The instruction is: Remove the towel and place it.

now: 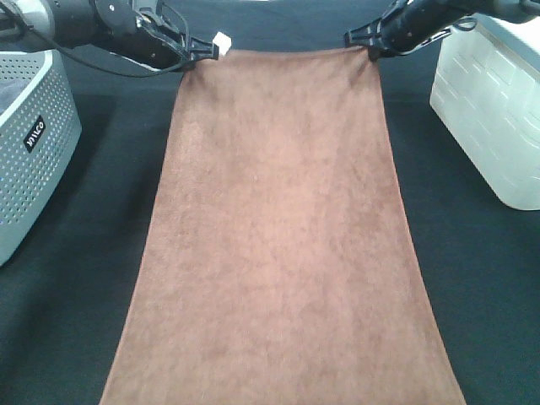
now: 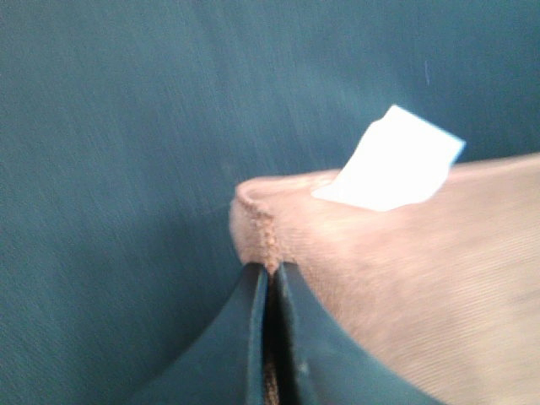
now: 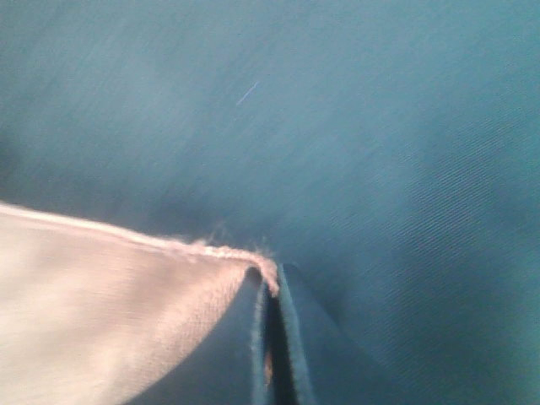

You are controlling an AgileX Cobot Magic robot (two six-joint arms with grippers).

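Observation:
The brown plush towel [image 1: 278,245] is held up by its far corners over the black table cloth, running from the far side to the near edge of the exterior view. My left gripper [image 1: 196,49] is shut on its far left corner, beside the small white tag [image 1: 223,40]. In the left wrist view the closed fingers [image 2: 272,291] pinch the stitched corner [image 2: 257,228] under the tag [image 2: 390,160]. My right gripper [image 1: 364,40] is shut on the far right corner; the right wrist view shows the corner edge [image 3: 253,257] between the closed fingers [image 3: 272,295]. The towel edge between the grippers is taut.
A grey perforated basket [image 1: 29,143] stands at the left edge. A white plastic bin [image 1: 494,101] stands at the right. The black table cloth [image 1: 93,253] shows on both sides of the towel.

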